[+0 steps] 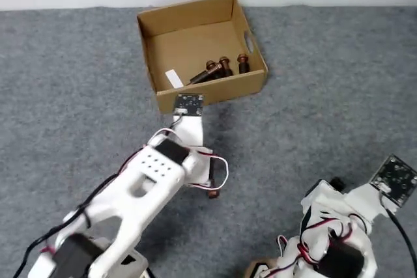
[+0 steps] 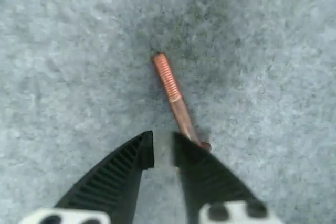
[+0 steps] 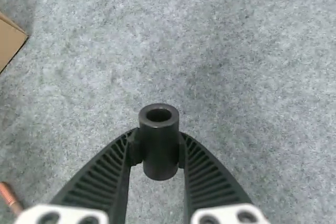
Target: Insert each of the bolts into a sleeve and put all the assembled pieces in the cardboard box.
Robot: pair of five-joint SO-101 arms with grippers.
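Left gripper: ribbed jaws barely apart, empty. Threaded copper bolt lies on fuzzy grey carpet just beside one fingertip. Right gripper clamps smooth black tubular sleeve.

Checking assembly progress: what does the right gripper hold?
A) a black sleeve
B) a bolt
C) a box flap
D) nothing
A: the right gripper is shut on the sleeve, whose open bore faces the wrist camera.

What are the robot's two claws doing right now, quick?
Left gripper: open, holding nothing; the bolt lies beside its tip.
Right gripper: closed on a black sleeve.
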